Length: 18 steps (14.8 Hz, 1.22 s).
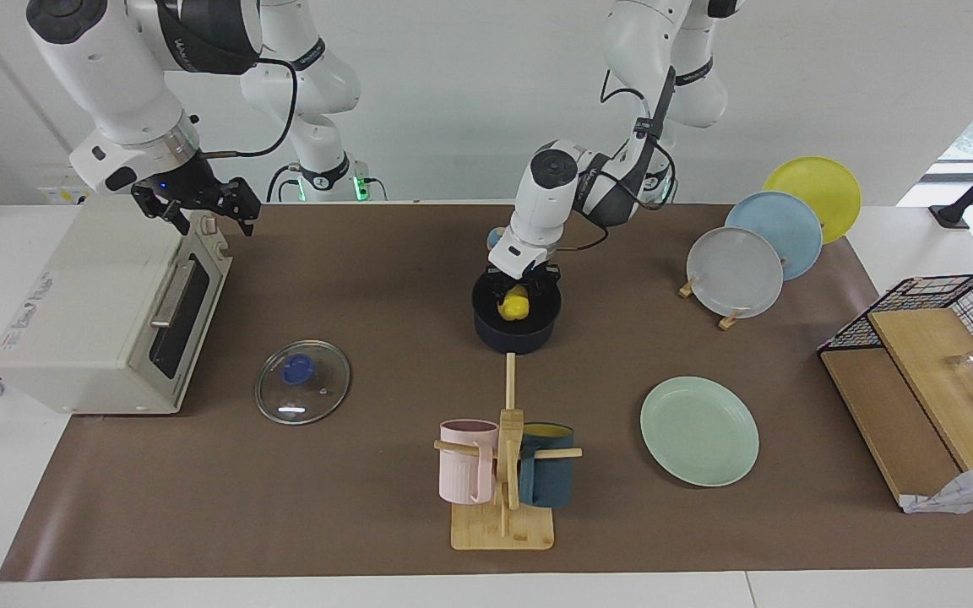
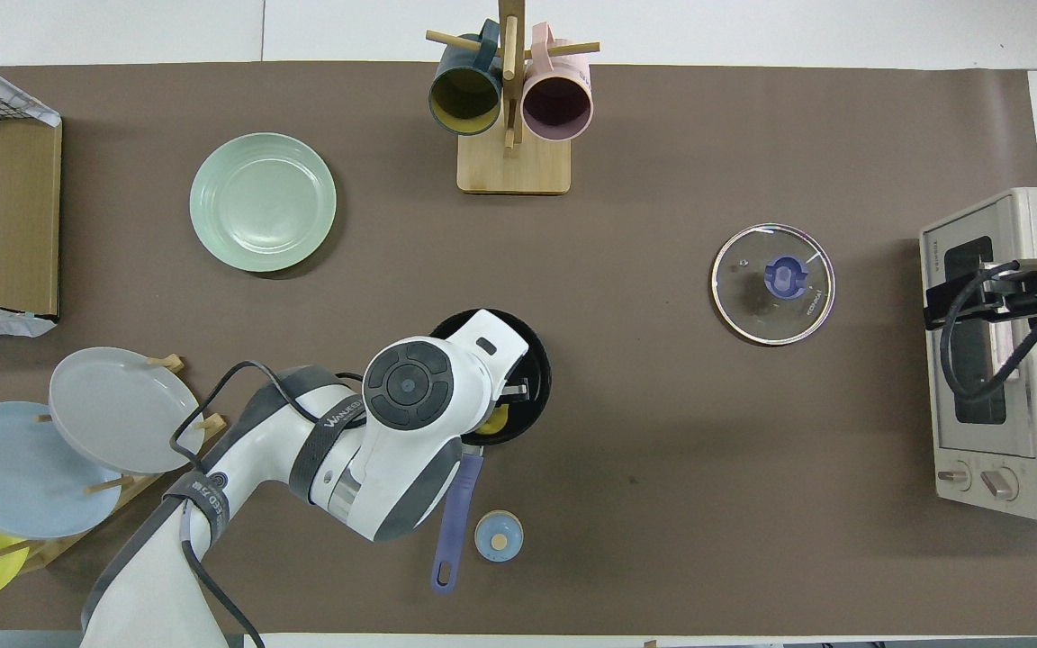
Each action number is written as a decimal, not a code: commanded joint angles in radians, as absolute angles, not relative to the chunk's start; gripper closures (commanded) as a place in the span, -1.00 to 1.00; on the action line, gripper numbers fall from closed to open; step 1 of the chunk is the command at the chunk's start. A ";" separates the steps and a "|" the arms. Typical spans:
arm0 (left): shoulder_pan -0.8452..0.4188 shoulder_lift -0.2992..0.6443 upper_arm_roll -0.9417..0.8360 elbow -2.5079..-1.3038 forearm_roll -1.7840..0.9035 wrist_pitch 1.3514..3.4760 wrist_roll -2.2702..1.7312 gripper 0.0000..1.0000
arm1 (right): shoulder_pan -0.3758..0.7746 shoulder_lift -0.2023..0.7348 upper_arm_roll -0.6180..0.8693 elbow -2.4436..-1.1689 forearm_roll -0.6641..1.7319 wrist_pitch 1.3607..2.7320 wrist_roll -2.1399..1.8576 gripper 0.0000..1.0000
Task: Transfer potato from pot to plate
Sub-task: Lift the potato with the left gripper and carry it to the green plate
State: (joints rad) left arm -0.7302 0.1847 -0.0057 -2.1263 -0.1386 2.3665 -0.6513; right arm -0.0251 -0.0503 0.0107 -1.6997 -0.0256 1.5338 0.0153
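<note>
We see the left gripper point(image 1: 522, 291) down inside the pot point(image 1: 516, 338), fingers point(image 1: 504, 297) pinching the potato point(image 1: 514, 306) from either side. The potato sits below the pot's rim, nearer-the-robots half of the pot; in the overhead view only a yellow sliver point(image 2: 493, 419) shows under the arm. The pot stands mid-desk, handle point(image 2: 454, 520) pointing toward the robots, small blue knobbed object point(image 2: 498, 536) just beside the handle. The plate point(image 1: 699, 431) lies flat on the desk point(image 1: 368, 279), farther from the robots than the pot, toward the left arm's end, well apart from the pot. Glass lid point(image 1: 302, 382) lies toward the right arm's end. Right gripper point(image 1: 199, 207) waits over the toaster oven point(image 1: 106, 317), fingers spread
</note>
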 commanded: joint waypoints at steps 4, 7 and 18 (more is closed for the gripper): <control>-0.675 0.135 -0.008 -2.060 -0.160 2.226 -0.646 1.00 | -0.038 -0.063 0.021 -1.707 -0.015 1.542 0.023 -1.00; -0.655 0.114 -0.002 -1.993 -0.169 2.122 -0.647 1.00 | -0.038 -0.063 0.021 -1.707 -0.015 1.542 0.023 -1.00; -0.286 0.232 -0.002 -1.568 -0.180 1.781 -0.385 1.00 | -0.038 -0.063 0.021 -1.707 -0.015 1.542 0.023 -1.00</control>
State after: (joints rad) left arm -0.3489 0.1655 0.0057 -1.6569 -0.1526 1.8302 -0.4663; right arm -0.0251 -0.0504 0.0107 -1.6997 -0.0255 1.5338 0.0153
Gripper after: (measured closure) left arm 0.405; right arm 0.000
